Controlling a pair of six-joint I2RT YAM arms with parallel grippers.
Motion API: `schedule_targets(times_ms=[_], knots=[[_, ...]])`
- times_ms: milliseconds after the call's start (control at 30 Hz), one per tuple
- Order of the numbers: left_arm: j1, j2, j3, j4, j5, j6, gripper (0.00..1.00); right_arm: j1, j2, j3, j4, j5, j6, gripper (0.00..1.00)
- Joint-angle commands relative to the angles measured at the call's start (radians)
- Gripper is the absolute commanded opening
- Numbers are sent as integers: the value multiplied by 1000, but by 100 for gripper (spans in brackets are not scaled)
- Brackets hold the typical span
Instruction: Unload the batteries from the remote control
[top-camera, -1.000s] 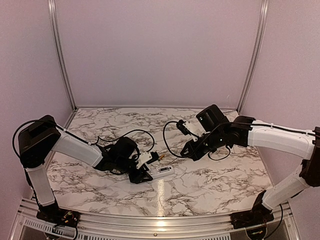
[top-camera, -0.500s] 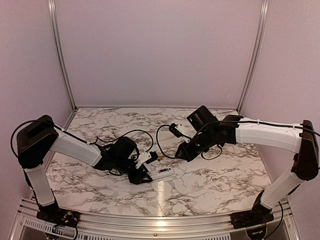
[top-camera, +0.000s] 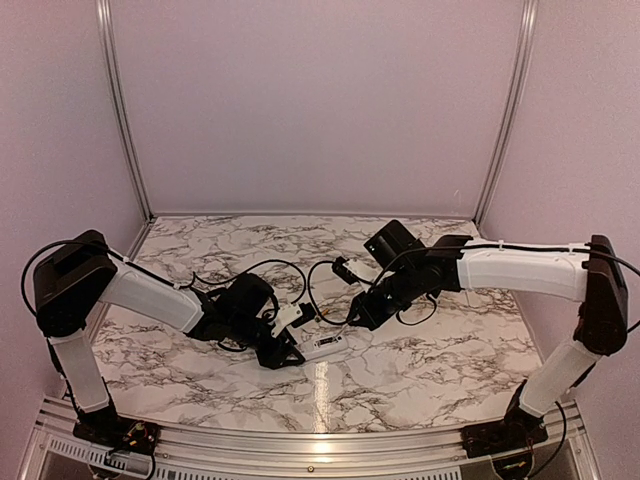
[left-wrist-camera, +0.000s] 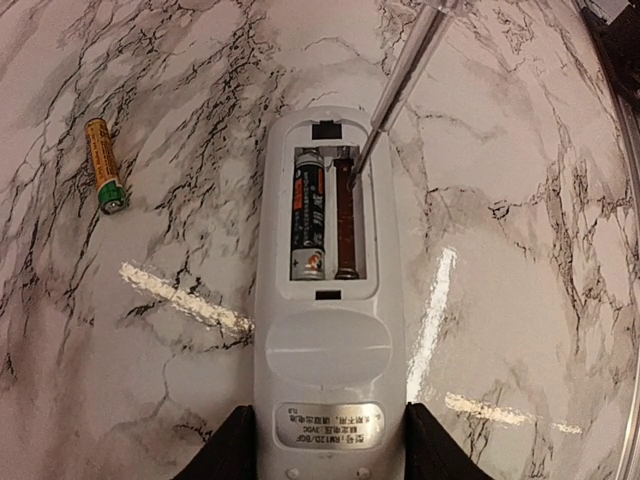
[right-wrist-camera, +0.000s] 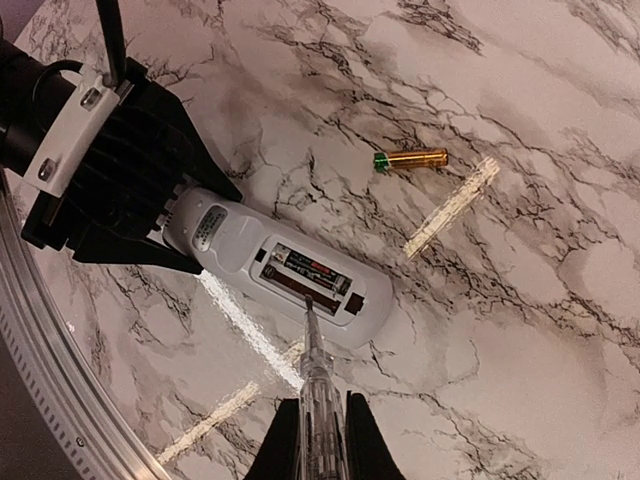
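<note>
The white remote control (left-wrist-camera: 325, 360) lies back-up on the marble with its battery compartment uncovered. One dark battery (left-wrist-camera: 308, 215) sits in the left slot; the right slot is empty and brown. A gold battery with a green end (left-wrist-camera: 105, 165) lies loose on the table to the left. My left gripper (left-wrist-camera: 325, 455) is shut on the remote's lower end, a finger on each side. My right gripper (right-wrist-camera: 318, 440) is shut on a clear pen-like tool (right-wrist-camera: 316, 385), whose tip rests at the compartment's edge beside the empty slot. From above, the remote (top-camera: 322, 346) lies between both grippers.
The loose gold battery (right-wrist-camera: 412, 159) lies a short way beyond the remote (right-wrist-camera: 275, 270) in the right wrist view. The left gripper's black body (right-wrist-camera: 120, 180) and its cable crowd the remote's label end. A metal rail (top-camera: 320, 440) runs along the near table edge.
The right arm has swung left and down, bringing the tool's tip to the remote's compartment. The left gripper and the remote have stayed put.
</note>
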Motion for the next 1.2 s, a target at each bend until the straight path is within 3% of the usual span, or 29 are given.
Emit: schedule_targets(times_ms=[0,1167], knots=[[0,-22,20,-26,11,-5,41,10,14,33,34,-9,6,0],[0,-9,47,-48,15,-22,35,10,33,-19,82,-11,43,0]])
